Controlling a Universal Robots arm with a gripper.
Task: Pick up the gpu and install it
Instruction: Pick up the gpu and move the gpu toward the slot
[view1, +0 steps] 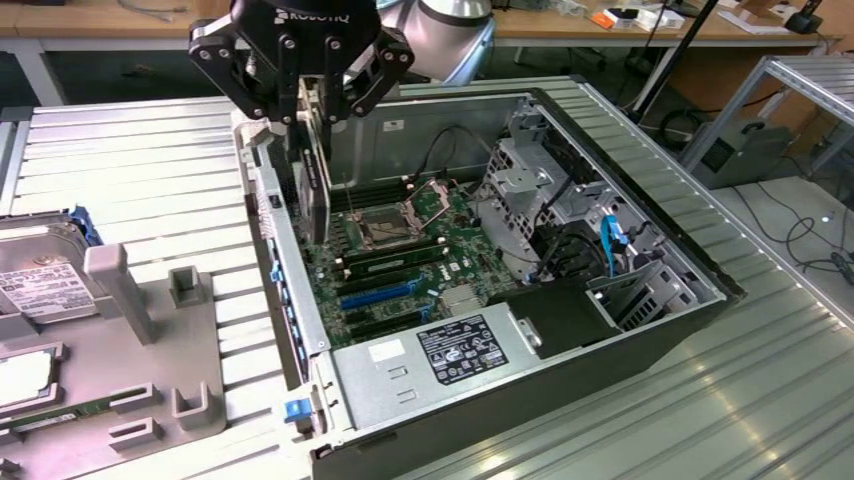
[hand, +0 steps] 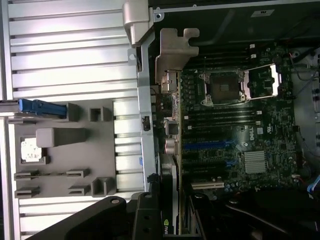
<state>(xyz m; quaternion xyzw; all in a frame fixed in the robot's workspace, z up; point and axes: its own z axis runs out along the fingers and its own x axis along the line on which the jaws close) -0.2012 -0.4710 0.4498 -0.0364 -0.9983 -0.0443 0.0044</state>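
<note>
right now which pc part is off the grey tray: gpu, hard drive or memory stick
The gpu: it is held upright in the fingers at the open case, while the hard drive and memory stick lie on the tray.

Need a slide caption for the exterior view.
Gripper holds the gpu edge-down over the motherboard inside the open PC case.

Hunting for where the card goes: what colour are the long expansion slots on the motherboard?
Mostly black, with one blue; the expansion slots show best in the wrist view.
</note>
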